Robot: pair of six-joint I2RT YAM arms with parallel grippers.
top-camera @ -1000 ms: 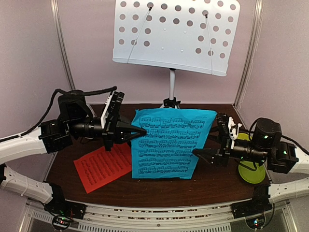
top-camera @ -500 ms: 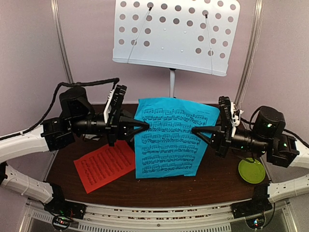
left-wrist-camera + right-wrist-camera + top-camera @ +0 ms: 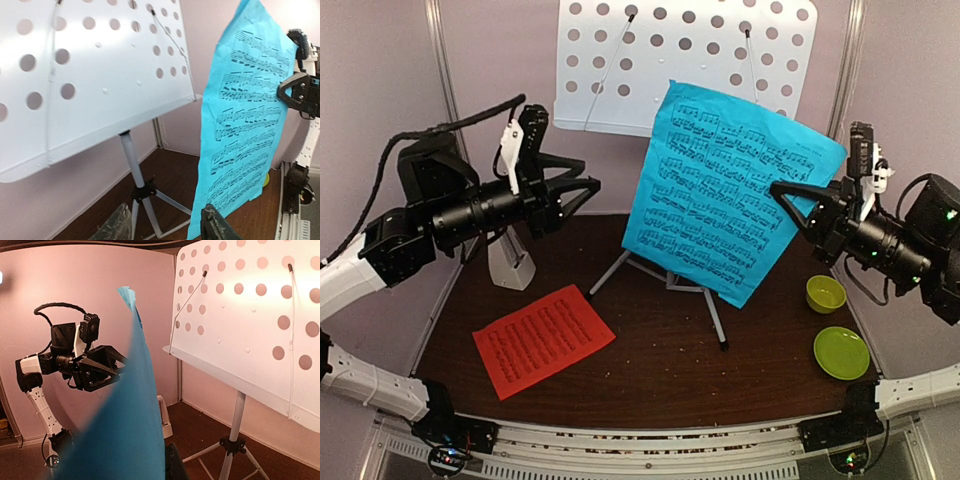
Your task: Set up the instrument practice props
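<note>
Since 1 s ago both arms went up, and the blue sheet [image 3: 730, 190] rose with them from low over the table [image 3: 650, 380] to in front of the stand desk [image 3: 610, 70]; the left gripper [image 3: 588, 178] has let it go. Top view: left jaws stand open and empty, apart from the paper's left edge. The right gripper [image 3: 778, 190] is closed on the right edge, so 1 pinch carries the whole sheet, which hangs tilted, its lower corner near the tripod legs [image 3: 665, 280]. The red sheet [image 3: 542, 338] lies flat on the table and the metronome [image 3: 510, 262] stands near the left arm. Left wrist view: the paper hangs free beside the desk, not on the ledge yet. Right wrist view: the paper is seen almost edge-on, bowed, and hides one of the right fingers. Risk, in my judgement: w/ only 1 grip the sheet can swing or curl and miss the ledge, or slip out. The low corner can also catch the legs, and a push vs. the desk may tip the stand.
</note>
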